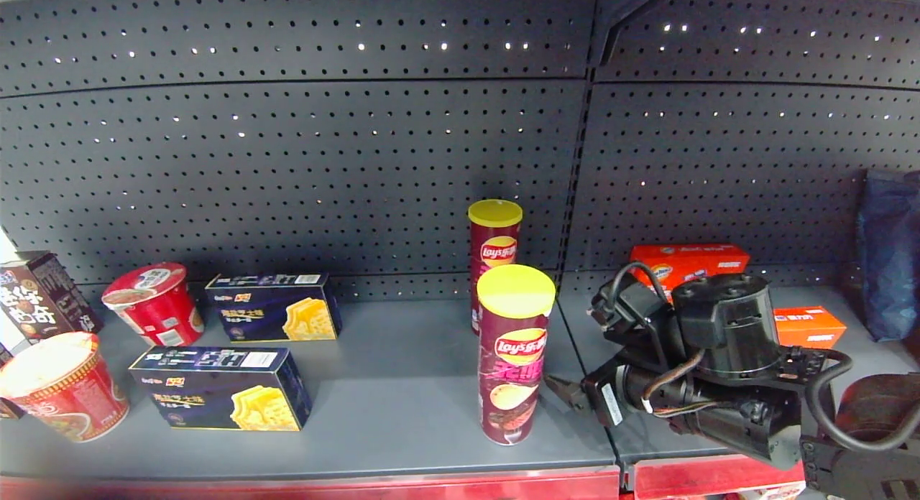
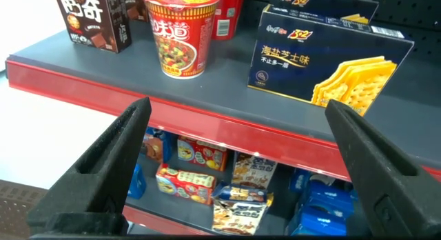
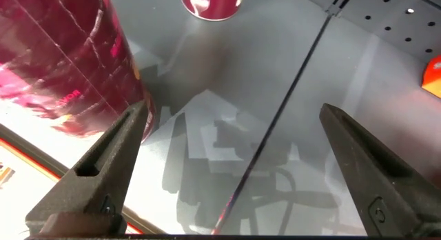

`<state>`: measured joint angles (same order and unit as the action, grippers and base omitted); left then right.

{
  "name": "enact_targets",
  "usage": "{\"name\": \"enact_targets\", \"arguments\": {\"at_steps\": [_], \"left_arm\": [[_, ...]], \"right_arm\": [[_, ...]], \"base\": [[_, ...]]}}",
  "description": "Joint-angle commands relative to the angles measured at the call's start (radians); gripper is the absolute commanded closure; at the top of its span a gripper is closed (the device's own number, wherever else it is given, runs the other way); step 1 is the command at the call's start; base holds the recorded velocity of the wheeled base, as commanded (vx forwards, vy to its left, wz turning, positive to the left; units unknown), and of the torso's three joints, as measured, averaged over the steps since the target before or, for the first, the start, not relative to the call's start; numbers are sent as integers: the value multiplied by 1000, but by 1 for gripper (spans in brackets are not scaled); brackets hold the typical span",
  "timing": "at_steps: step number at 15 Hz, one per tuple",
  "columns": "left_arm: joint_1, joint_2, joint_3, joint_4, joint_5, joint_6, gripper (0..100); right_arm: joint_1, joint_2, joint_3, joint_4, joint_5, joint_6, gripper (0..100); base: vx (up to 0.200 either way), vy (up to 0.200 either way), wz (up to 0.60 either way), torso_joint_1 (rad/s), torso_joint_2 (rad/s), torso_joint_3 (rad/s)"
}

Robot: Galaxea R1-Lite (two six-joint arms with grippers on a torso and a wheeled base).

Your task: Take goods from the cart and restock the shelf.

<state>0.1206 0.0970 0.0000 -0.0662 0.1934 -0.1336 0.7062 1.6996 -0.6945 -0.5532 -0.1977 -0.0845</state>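
1. Chip can (image 1: 516, 356), yellow-lidded and upright, stands lower centre of the head view, near the shelf (image 1: 402, 406) front edge.
2. My right gripper (image 3: 231, 123) sits just right of it, released, jaws spread. The can lies outside them, just beside one finger, so I judge this arm nearer.
3. Left gripper (image 2: 238, 109) is released too.
4. The can's label: maroon wrap, red-and-yellow logo.

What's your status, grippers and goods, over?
Left gripper open, empty, before the shelf edge. Right gripper open, beside the front chip can. Can upright on shelf; second can behind it.
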Motion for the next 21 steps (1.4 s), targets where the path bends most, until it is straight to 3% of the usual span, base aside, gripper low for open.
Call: {"name": "enact_targets", "arguments": {"at_steps": [1, 5, 11, 15, 16, 17, 19, 21], "left_arm": [[1, 1, 0, -1, 3, -14, 0], [1, 3, 0, -1, 4, -21, 0], [1, 1, 0, 0, -8, -18, 0], [1, 1, 0, 0, -49, -11, 0], [1, 3, -2, 2, -72, 9, 0], [1, 1, -2, 2, -80, 19, 0], [1, 1, 0, 26, -106, 85, 0], [1, 1, 0, 71, -108, 95, 0]], "right_arm": [[-8, -17, 7, -1, 0, 0, 0], [-14, -109, 62, -22, 0, 3, 0], [-77, -523, 168, 16, -42, 2, 0], [-379, -811, 230, 45, -34, -6, 0], [-490, -939, 296, 50, -28, -6, 0], [-531, -1000, 329, 58, -29, -5, 0], [-697, -1265, 440, 167, -40, -8, 0], [-794, -1442, 464, 338, -32, -8, 0]], "base": [[0, 0, 0, 0, 0, 0], [0, 0, 0, 0, 0, 0], [0, 0, 0, 0, 0, 0], [0, 0, 0, 0, 0, 0], [0, 0, 0, 0, 0, 0], [0, 0, 0, 0, 0, 0], [0, 0, 0, 0, 0, 0], [0, 0, 0, 0, 0, 0]]}}
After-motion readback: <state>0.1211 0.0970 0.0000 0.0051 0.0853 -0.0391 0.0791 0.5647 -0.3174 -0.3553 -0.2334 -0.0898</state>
